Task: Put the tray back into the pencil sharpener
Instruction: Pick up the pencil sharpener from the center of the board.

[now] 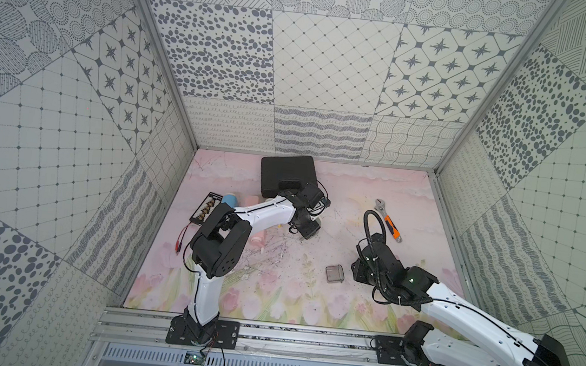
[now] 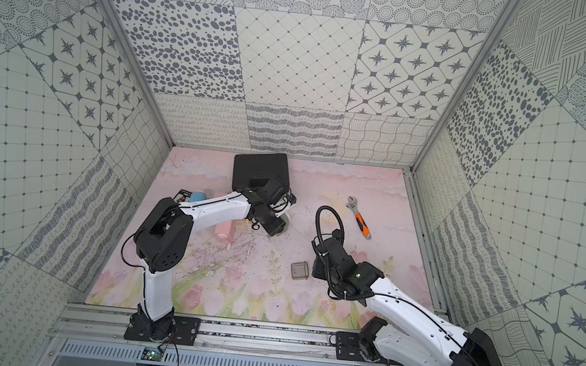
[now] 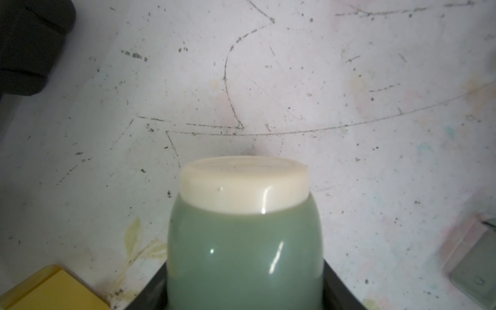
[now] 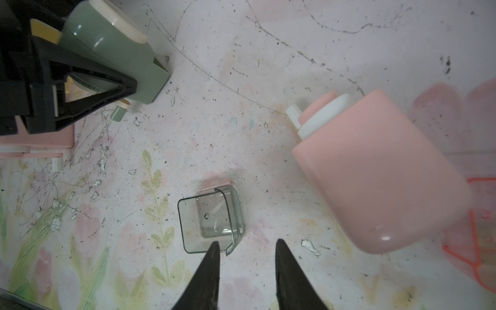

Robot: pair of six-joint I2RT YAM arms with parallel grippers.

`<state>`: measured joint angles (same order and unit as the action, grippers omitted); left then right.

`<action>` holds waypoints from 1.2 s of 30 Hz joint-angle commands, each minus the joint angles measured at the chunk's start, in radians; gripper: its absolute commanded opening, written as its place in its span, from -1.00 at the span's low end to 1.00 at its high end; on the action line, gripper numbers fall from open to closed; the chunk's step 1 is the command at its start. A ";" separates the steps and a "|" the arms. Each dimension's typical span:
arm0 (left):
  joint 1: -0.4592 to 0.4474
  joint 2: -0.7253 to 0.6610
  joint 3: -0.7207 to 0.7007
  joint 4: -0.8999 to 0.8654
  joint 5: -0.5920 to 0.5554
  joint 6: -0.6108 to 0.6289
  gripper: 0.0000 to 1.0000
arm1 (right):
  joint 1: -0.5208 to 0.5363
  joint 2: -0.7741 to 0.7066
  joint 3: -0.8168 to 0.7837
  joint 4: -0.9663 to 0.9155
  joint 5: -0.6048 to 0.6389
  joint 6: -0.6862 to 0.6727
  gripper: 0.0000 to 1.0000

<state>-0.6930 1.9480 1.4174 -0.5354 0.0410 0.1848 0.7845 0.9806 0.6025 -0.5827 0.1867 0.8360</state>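
The pencil sharpener (image 3: 244,236), green with a cream top, sits between the black fingers of my left gripper (image 3: 244,268), which press on both its sides. In the right wrist view the pencil sharpener (image 4: 112,51) rests on the mat with a left gripper finger (image 4: 88,91) across it. In both top views my left gripper (image 1: 307,229) (image 2: 274,226) is at mid-table. The clear smoky tray (image 1: 334,273) (image 2: 300,270) (image 4: 210,220) lies alone on the mat. My right gripper (image 4: 247,244) is open just beside it, one fingertip (image 4: 214,248) over the tray's rim.
A pink bottle (image 4: 375,171) (image 1: 258,239) lies on its side under my left arm. A black case (image 1: 288,174) stands at the back. An orange-handled wrench (image 1: 388,220) lies back right. A blue cup (image 1: 231,200) and a black rack (image 1: 204,208) are on the left.
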 commanded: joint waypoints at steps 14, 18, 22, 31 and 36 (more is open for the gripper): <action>-0.042 -0.445 -0.359 0.123 0.274 0.373 -0.35 | -0.003 -0.007 0.020 0.035 -0.032 0.042 -0.29; -0.046 -0.493 -0.430 0.105 0.303 0.442 -0.35 | -0.003 -0.004 0.014 0.048 -0.040 0.051 -0.28; -0.050 -0.516 -0.470 0.064 0.302 0.511 -0.34 | -0.004 0.008 0.020 0.053 -0.049 0.054 -0.29; -0.061 -0.517 -0.533 0.150 0.340 0.537 -0.31 | -0.003 0.064 0.031 0.113 -0.107 0.072 -0.27; -0.078 -0.515 -0.541 0.155 0.315 0.530 -0.29 | -0.003 0.109 0.032 0.169 -0.141 0.084 -0.27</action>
<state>-0.7593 1.4361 0.8833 -0.4503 0.3172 0.6682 0.7837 1.0702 0.6079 -0.4854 0.0738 0.8974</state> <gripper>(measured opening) 0.600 0.364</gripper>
